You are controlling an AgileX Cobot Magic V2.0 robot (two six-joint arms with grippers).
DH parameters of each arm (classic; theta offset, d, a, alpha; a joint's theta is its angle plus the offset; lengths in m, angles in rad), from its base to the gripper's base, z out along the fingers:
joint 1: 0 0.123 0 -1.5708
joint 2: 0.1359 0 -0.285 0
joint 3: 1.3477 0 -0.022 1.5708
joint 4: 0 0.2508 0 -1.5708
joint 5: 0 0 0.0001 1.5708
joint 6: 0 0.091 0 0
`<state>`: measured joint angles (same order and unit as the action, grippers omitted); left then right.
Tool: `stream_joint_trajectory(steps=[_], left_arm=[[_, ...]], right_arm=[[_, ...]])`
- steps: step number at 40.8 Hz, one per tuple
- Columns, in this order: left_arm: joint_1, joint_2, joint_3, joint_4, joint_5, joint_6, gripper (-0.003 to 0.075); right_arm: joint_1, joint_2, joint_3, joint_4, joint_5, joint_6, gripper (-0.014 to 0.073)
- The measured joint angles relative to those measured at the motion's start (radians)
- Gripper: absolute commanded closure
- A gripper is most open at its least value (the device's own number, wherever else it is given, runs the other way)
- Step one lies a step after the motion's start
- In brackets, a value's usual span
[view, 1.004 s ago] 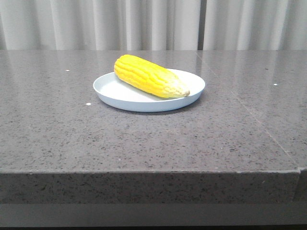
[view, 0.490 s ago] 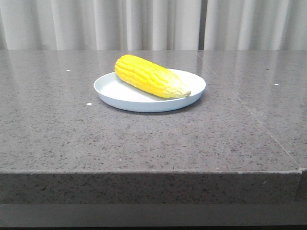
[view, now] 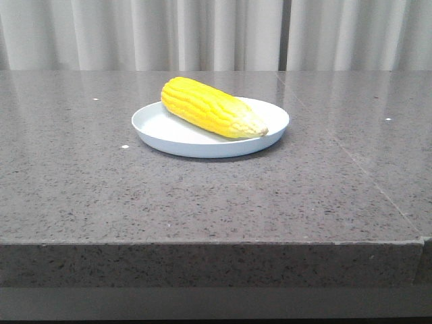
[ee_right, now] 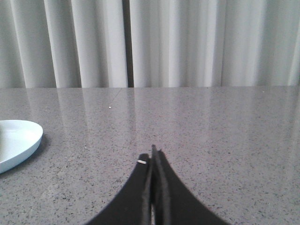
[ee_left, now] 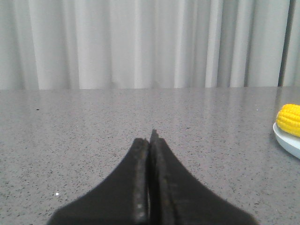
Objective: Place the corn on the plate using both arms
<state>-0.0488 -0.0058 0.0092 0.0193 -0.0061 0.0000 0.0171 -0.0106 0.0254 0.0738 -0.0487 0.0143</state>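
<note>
The bright yellow corn [view: 210, 106] lies on the pale blue-white plate [view: 162, 131] at the middle of the table in the front view, its paler tip pointing right. Neither arm shows in the front view. In the left wrist view my left gripper [ee_left: 150, 140] is shut and empty, low over bare tabletop, with the corn's end [ee_left: 289, 119] and the plate's rim [ee_left: 286, 142] off at the edge. In the right wrist view my right gripper [ee_right: 151, 157] is shut and empty over bare tabletop, with the plate's rim [ee_right: 18, 140] at the opposite edge.
The dark grey speckled stone table [view: 202, 196] has its front edge near the camera. A seam [view: 364, 172] runs across its right part. Pale curtains [view: 216, 34] hang behind the table.
</note>
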Motion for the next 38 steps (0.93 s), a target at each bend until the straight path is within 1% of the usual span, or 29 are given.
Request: stream_joint_trajectory(steps=[8,38], left_arm=[[0.000,0.000,0.000,0.000,0.000,0.000,0.0741],[0.000,0.000,0.000,0.000,0.000,0.000,0.0741]], right_arm=[[-0.013,0.000,0.000,-0.026,-0.004,0.013,0.0679],[-0.024,0.000,0.000,-0.030,-0.005,0.015,0.0679]])
